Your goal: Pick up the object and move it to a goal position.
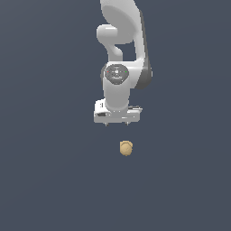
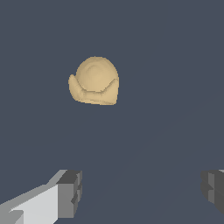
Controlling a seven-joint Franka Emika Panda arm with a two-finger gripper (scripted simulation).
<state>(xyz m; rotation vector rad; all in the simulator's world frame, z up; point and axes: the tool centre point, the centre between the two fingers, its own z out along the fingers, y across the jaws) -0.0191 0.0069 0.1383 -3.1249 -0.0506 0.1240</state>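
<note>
The object is a small tan rounded dome with a raised, collar-like rim around one side, lying on the dark grey ground. It also shows in the wrist view [image 2: 95, 81]. My white gripper [image 1: 117, 122] hangs above the object and slightly toward the exterior view's left, apart from it. In the wrist view the gripper [image 2: 140, 190] is open and empty, its two grey fingertips [image 2: 70, 192] spread wide, with the object lying outside the gap between them.
The dark grey ground [image 1: 45, 180] fills both views, with no other objects or edges in sight. The white arm [image 1: 122, 40] rises above the gripper to the upper edge of the exterior view.
</note>
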